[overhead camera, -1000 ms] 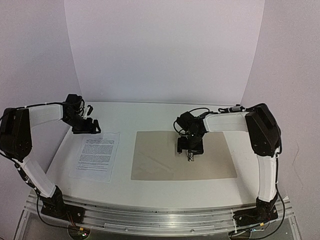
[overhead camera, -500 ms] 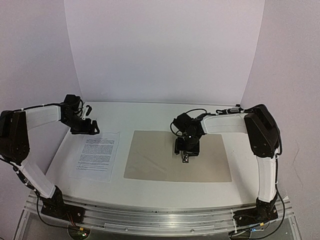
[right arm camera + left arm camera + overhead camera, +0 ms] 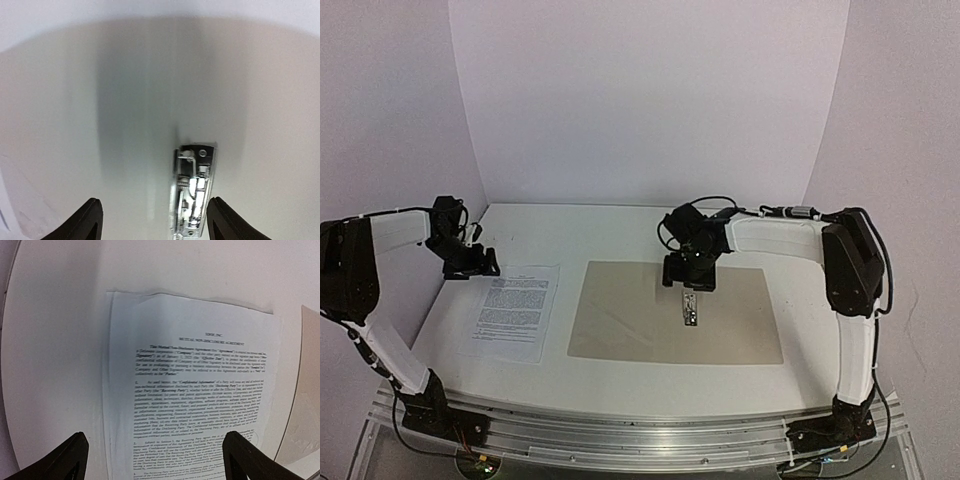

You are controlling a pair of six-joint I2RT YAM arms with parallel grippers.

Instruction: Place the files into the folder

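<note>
The folder (image 3: 620, 325) lies opened flat, clip (image 3: 690, 308) up, ready to receive the papers (image 3: 515, 310) just left of it; the left gripper (image 3: 155, 457) hovers spread and empty near their far edge, the right gripper (image 3: 158, 222) likewise above the clip

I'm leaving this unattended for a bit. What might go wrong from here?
1. The paper lies flat on the table, so the open left jaws above its far end may crumple or skid it instead of lifting it.
2. It looks like more than one sheet, with offset edges; the sheets may part.
3. The folder lies loose, and the open right jaws hover at its clip; a press there may slide it.
</note>
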